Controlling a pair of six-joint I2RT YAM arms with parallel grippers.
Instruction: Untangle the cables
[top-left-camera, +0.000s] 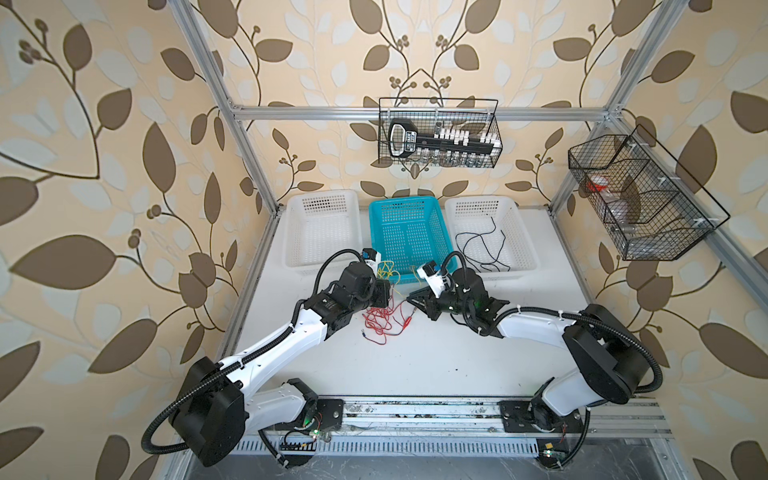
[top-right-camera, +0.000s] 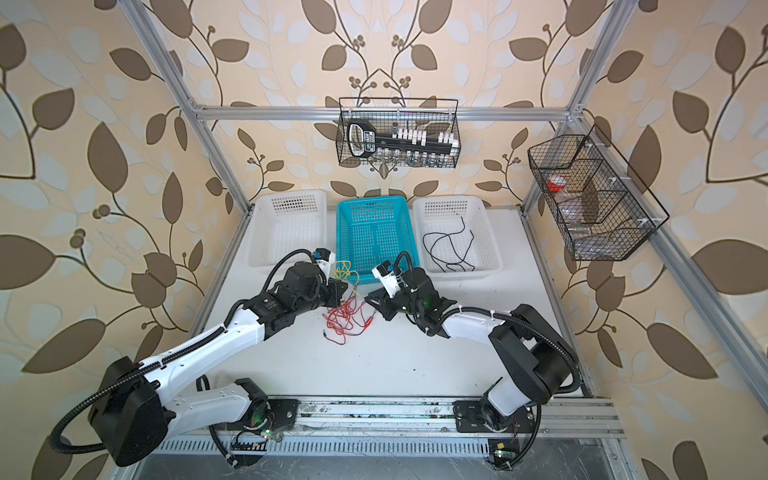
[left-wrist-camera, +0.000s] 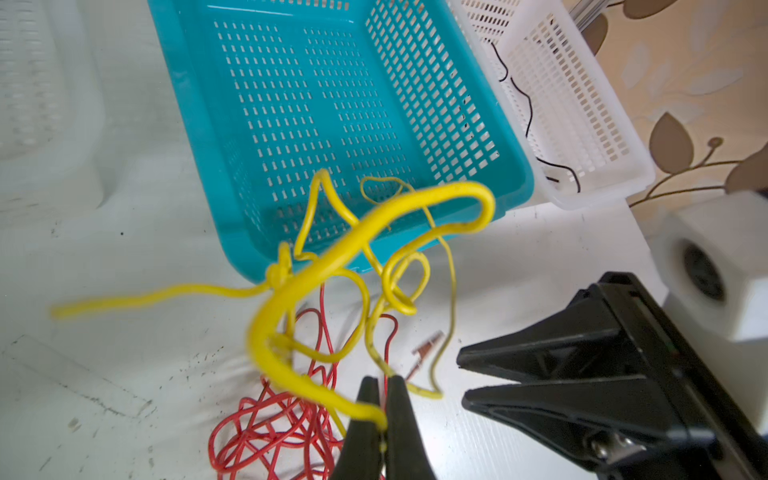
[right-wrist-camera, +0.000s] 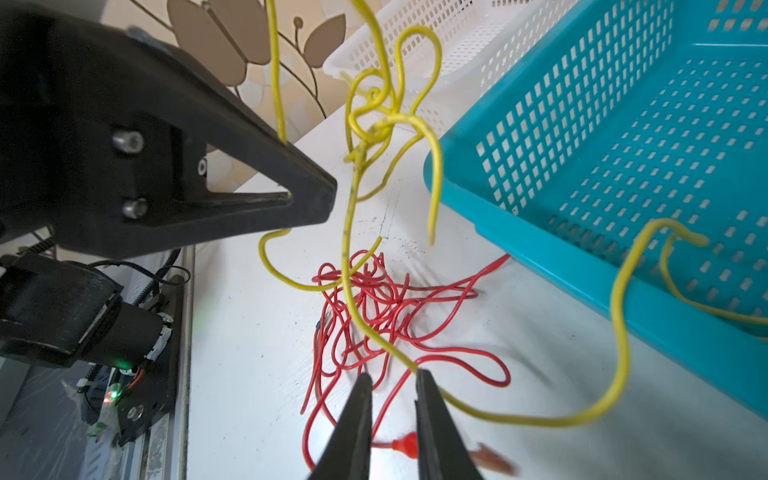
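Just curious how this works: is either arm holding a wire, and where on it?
The left gripper pinches the yellow cable partway along its length, not at an end. The right gripper grips nothing; its fingers stand apart.

No writing can be read for certain. A pale-lettered label sits on the black handle (top-left-camera: 402, 138) inside the wire basket (top-left-camera: 497, 124) hung on the back rail, its letters too small to make out.
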